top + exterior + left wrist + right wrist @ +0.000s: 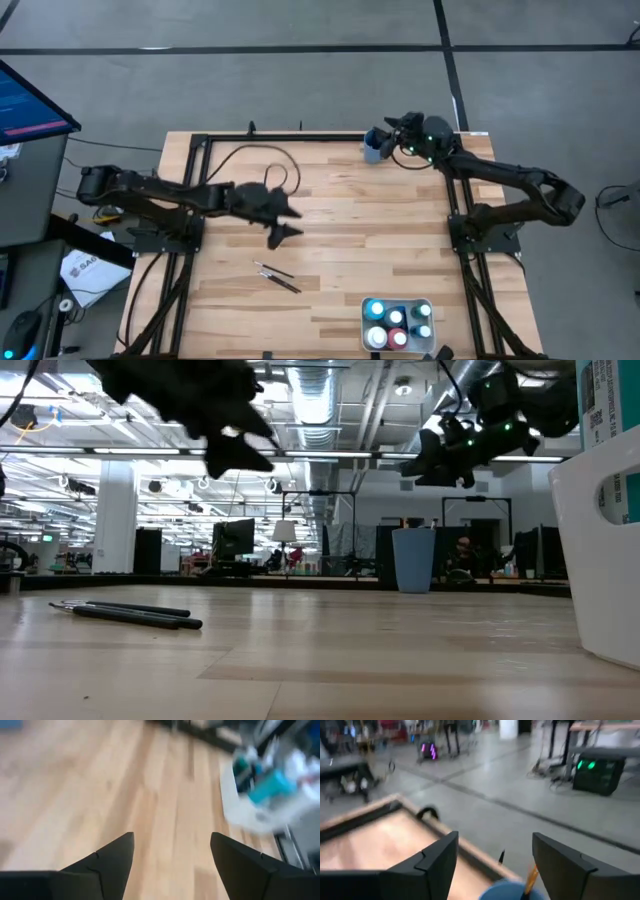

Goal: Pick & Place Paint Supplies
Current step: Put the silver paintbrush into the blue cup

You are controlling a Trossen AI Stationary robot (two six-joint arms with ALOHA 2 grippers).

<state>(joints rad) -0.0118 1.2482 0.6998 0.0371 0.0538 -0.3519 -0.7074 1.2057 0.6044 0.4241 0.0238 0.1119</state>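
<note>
Left pincer (283,222) is hanging over the middle of the pale wooden plank worktop (330,270), fingers spread apart, gripping nothing; its wrist view is showing bare planks between the dark fingers (107,862).

Right pincer (385,135) is hovering at the far right corner, just above the blue plastic cup (374,149), fingers parted and empty. Cup rim is cut off in that wrist view; an orange-handled brush tip (531,876) is poking out, the rest hidden.

Thin dark paintbrushes (277,275) are lying loose on the worktop, count hard to make out.

Small paint bottles (397,322) are standing in the white rectangular tray (366,306) at the near edge, blurred from the left wrist.
</note>
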